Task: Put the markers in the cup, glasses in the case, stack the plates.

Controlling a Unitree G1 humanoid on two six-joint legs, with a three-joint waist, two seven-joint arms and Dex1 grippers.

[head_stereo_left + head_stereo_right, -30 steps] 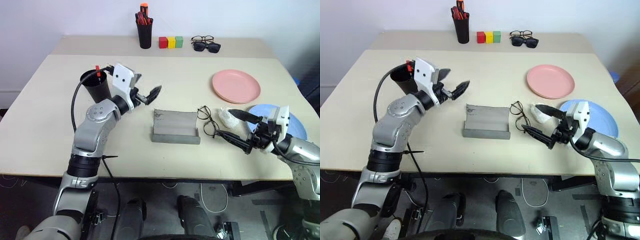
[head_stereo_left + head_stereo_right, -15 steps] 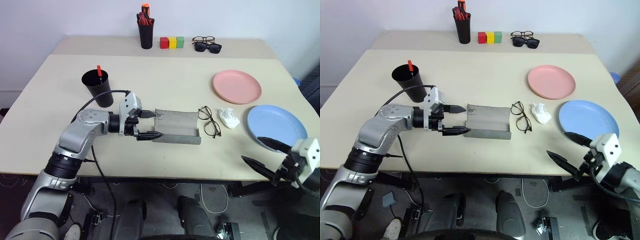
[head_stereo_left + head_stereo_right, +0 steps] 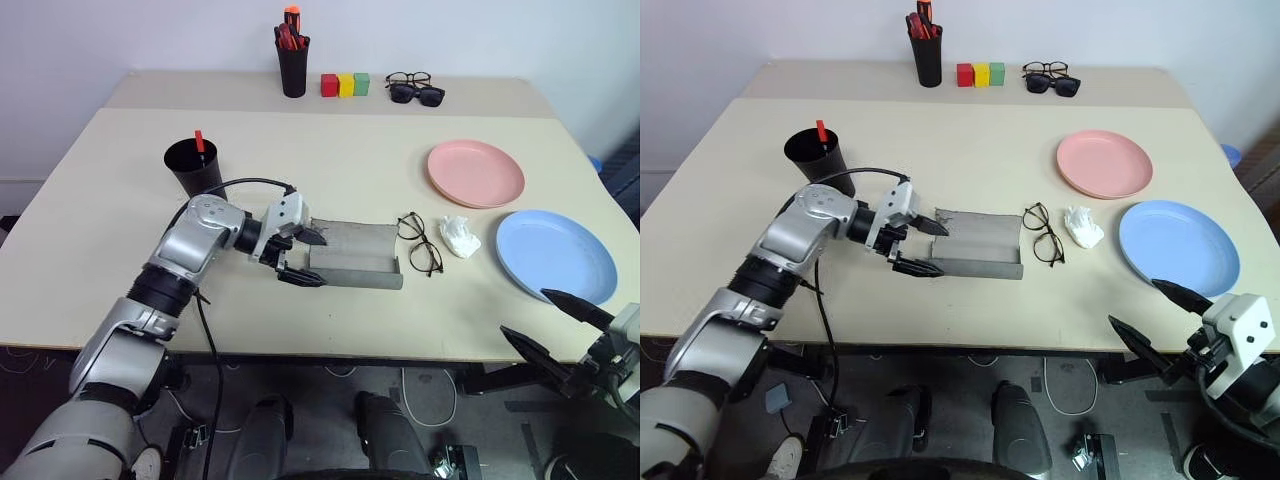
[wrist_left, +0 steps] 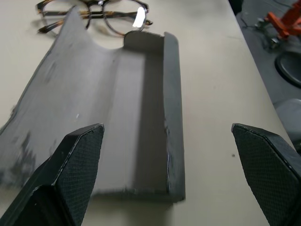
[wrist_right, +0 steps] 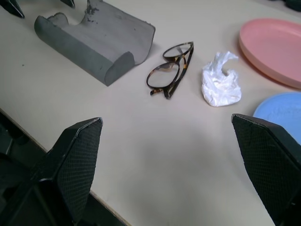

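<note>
Lying open on the table (image 3: 90, 200), the grey case (image 3: 352, 255) holds nothing, and the left gripper (image 3: 300, 256) sits at its left end with jaws spread wide, gripping nothing. The glasses (image 3: 420, 243) rest folded just beside the case's right end, with a crumpled white wad (image 3: 459, 236) beyond them. A red-orange marker (image 3: 198, 141) stands in the black cup (image 3: 193, 170). The pink plate (image 3: 475, 172) and the blue plate (image 3: 555, 255) lie side by side, both bare. The right gripper (image 3: 1158, 313) hangs off the table's near edge, fingers apart and empty. A pen pot (image 3: 292, 62) at the back holds red pens.
</note>
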